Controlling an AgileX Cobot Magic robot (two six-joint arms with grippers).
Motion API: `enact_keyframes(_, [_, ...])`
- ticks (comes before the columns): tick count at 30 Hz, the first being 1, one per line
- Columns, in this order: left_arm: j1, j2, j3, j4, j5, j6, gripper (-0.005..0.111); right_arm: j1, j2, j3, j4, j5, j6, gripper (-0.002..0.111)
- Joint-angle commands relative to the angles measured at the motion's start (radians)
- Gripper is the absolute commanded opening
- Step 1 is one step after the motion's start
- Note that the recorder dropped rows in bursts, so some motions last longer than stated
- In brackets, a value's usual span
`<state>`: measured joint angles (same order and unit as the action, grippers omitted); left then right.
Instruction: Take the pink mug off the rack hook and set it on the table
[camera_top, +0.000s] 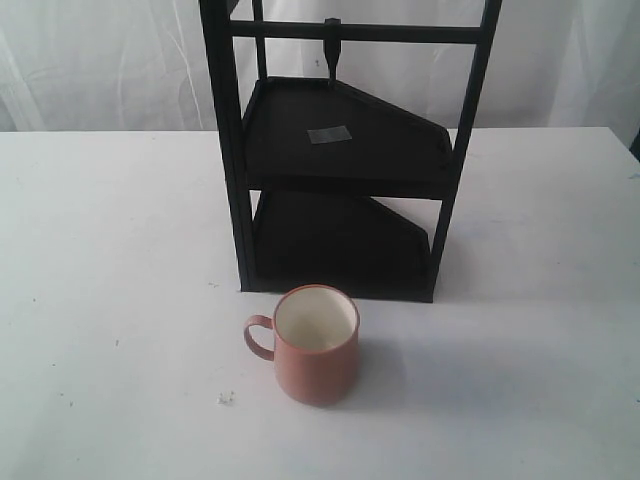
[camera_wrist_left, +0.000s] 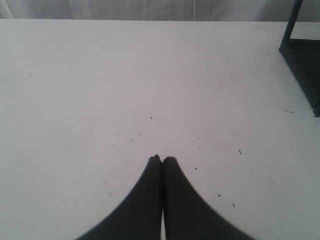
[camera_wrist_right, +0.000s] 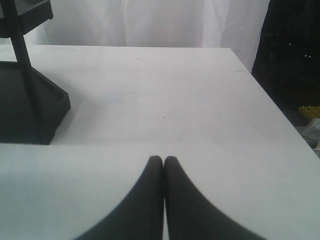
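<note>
Pink mug (camera_top: 317, 358): upright on table (camera_top: 100, 250), just in front of rack (camera_top: 226, 160), well below rack hook (camera_top: 331, 55). My left gripper (camera_wrist_left: 162, 159), right gripper (camera_wrist_right: 163, 159): fingertips pressed together, holding nothing.

The salmon-pink cylindrical mug (camera_top: 318, 375) looks ceramic, smooth and faintly glossy (cream glaze inside). The tall black metal rack (camera_top: 390, 140) is matt; the broad white surface (camera_top: 100, 250) likewise.

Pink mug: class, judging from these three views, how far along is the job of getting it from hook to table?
Done: the mug stands upright on the table, in front of the rack, and the hook is bare. In hand: nothing; the left gripper and right gripper are both shut, empty, over the table. Left: nothing that shows.
</note>
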<state>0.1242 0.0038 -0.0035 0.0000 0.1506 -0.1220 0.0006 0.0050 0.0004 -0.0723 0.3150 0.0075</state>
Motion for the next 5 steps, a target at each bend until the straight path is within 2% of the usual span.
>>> enact_keyframes(1, [-0.008, -0.004, 0.003, 0.000, 0.000, -0.006, 0.000, 0.003, -0.005, 0.000, -0.006, -0.001, -0.008, 0.000])
enact_keyframes(5, [-0.008, -0.004, 0.003, 0.000, 0.000, -0.006, 0.000, 0.003, -0.005, 0.000, -0.006, -0.001, -0.008, 0.000])
